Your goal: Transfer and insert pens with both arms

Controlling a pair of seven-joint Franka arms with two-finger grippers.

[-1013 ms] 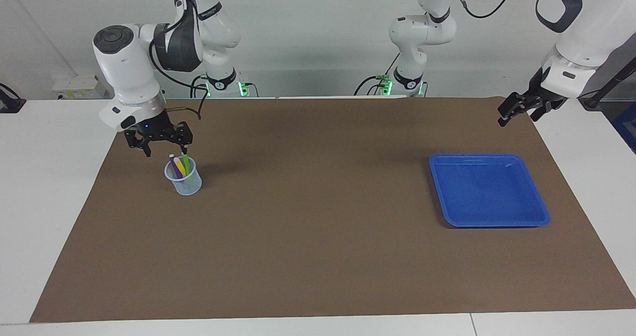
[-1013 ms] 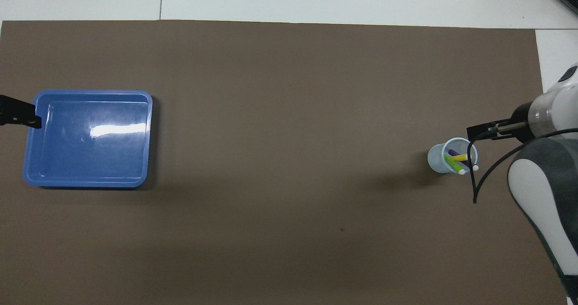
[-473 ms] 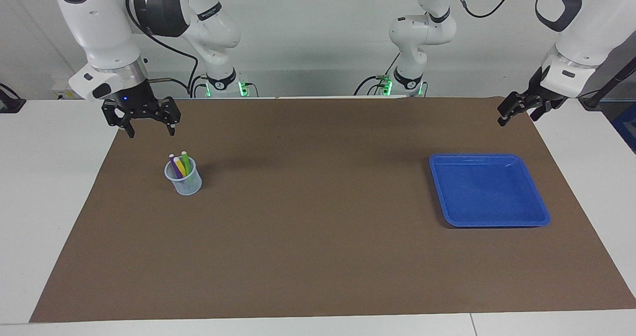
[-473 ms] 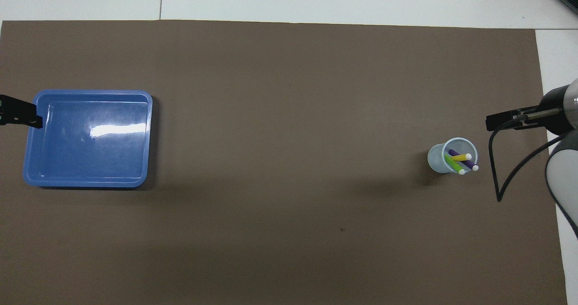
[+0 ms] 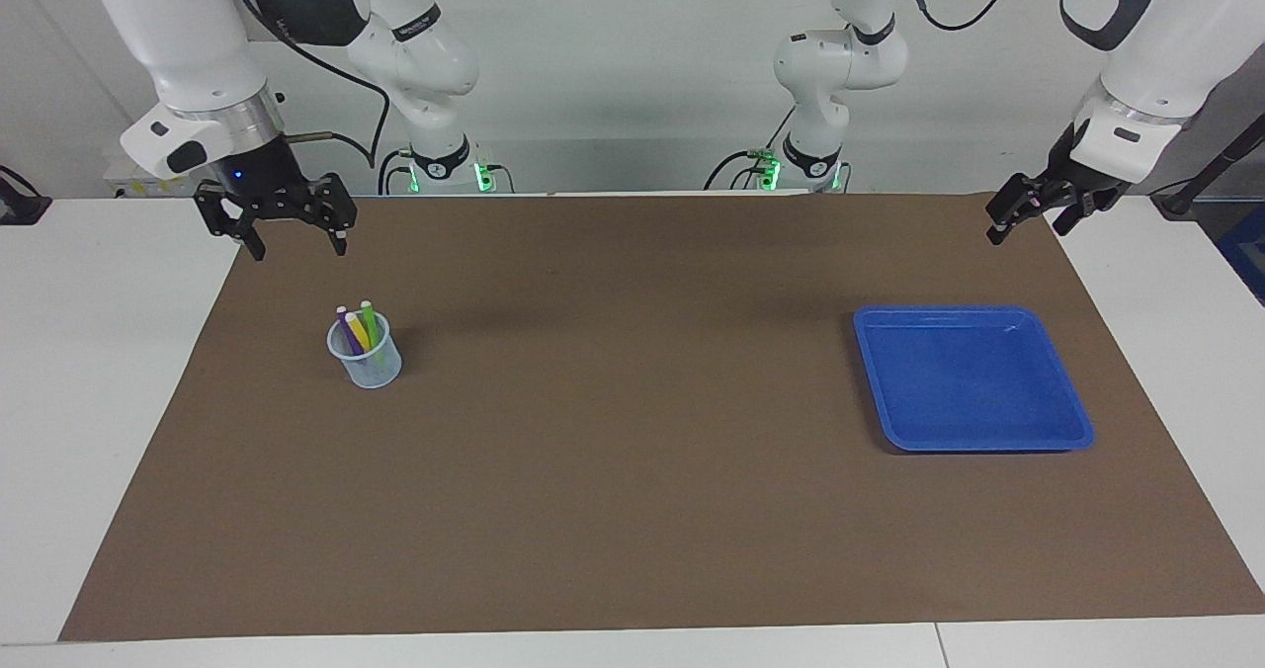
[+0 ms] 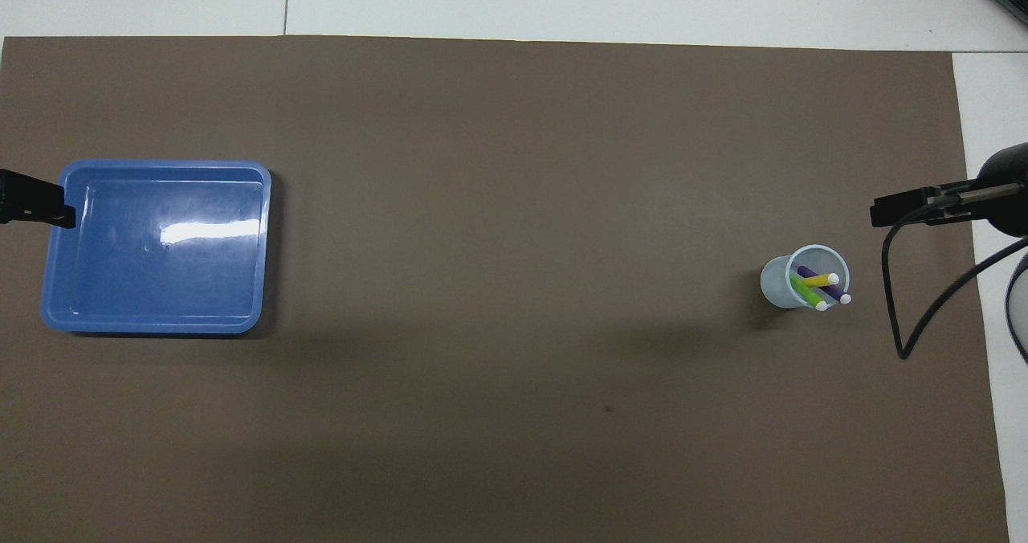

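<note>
- Pens (image 5: 358, 330) — purple, yellow, green — stand in a clear cup (image 5: 368, 362) toward the right arm's end of the table (image 5: 632, 510).
- Right claw (image 5: 295, 238), fingers apart, hangs empty over the mat's edge.
- Left claw (image 5: 1028, 215) waits, spread, near the blue tray (image 5: 1072, 429).

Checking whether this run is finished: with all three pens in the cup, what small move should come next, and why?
Probably none beyond parking both arms. The purple, yellow and green pens stand in the cup, the blue tray holds nothing, and the right hand and left hand hang open and empty, so nothing looks left to carry.
</note>
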